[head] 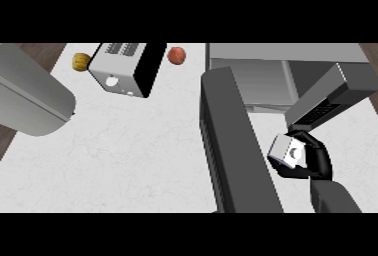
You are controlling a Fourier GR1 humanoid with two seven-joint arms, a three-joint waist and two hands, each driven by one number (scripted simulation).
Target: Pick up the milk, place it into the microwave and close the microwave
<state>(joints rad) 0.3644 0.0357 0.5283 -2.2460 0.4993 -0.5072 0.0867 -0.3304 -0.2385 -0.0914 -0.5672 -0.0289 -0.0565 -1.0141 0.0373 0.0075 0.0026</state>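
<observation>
Milk carried toward the open microwave
The right robot hand (314,162), curled round the milk (288,151), should keep it upright, clear the door (236,145) and set it well inside the microwave (255,82).

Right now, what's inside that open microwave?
The microwave shows only a bare grey cavity; its right part is hidden by the control panel. The milk is outside, held in the right hand.

One microwave (251,85) with its door (236,150) open. One milk carton (286,151) just right of that door. One toaster (125,67) left of the microwave, flanked by one yellow fruit (80,62) and one reddish fruit (176,55).
</observation>
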